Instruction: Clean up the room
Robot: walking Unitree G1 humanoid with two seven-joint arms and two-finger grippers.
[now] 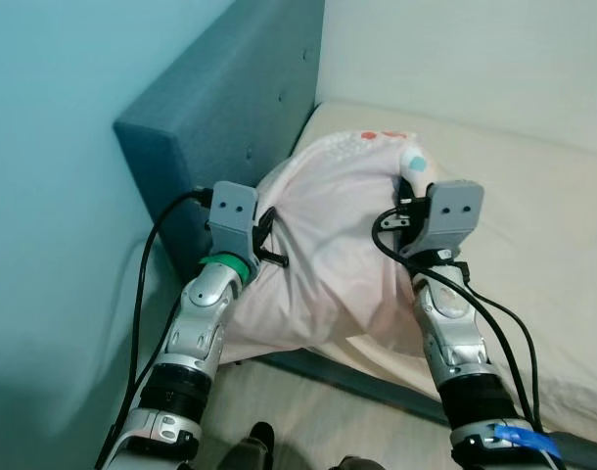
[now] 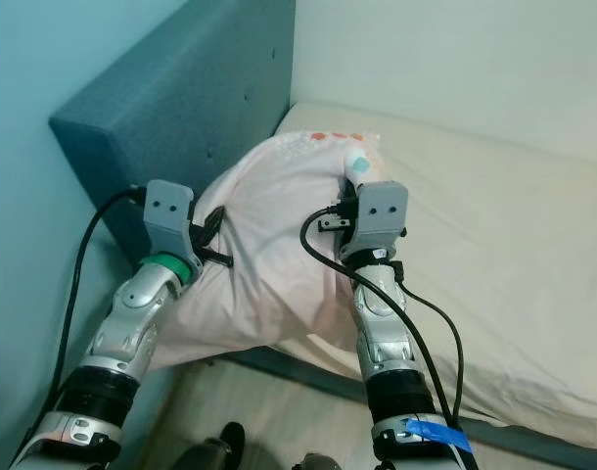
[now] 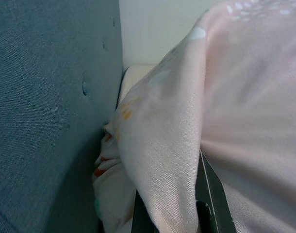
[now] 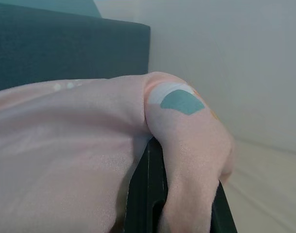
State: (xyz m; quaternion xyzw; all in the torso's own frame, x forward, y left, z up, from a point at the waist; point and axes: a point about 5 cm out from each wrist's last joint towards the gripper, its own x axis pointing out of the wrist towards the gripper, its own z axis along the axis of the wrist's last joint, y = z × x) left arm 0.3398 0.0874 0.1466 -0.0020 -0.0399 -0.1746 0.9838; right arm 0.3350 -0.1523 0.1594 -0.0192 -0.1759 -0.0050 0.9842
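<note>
A soft, puffy pink pillow (image 1: 323,245) sits mid-frame against the tufted blue headboard (image 1: 220,108); left gripper (image 1: 269,240) and right gripper (image 1: 408,201) fingers each pinch its smooth fabric.

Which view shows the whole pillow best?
The left eye view: the pink pillow shows nearly whole on the bed between both claws. The right eye view matches it. Each wrist view gives close-up fabric bunched around black fingers.
</note>
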